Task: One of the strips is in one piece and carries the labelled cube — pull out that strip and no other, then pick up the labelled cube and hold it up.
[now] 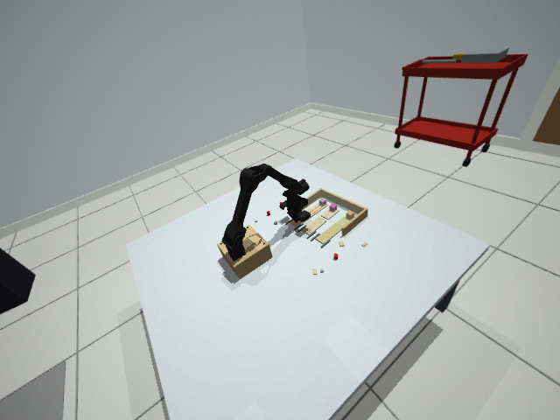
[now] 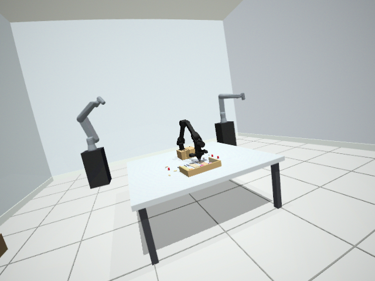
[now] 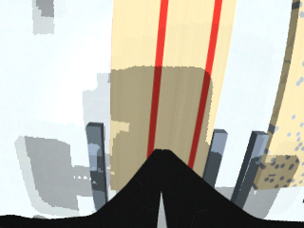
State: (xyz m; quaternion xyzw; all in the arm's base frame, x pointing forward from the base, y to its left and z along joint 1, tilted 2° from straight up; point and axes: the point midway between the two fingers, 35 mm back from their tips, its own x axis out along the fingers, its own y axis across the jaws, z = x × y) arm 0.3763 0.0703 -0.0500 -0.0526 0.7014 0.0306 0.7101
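Red-striped strip point(image 1: 318, 209) point(image 3: 173, 38) lengthwise beneath closed end effector point(image 1: 302, 215) point(image 2: 199, 160) point(image 3: 161, 156)

In the wrist view, the striped strip point(image 3: 128, 95) lies left of the speckled strip point(image 3: 291, 119).

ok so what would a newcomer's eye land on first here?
Probably the bright red cart near the wall in the top view. Then the black arm, arched over the white table, and the two red stripes along the pale strip under the gripper.

Black arm point(image 2: 190, 130) bent over wooden tray point(image 2: 204, 170) on white table point(image 2: 242, 161).
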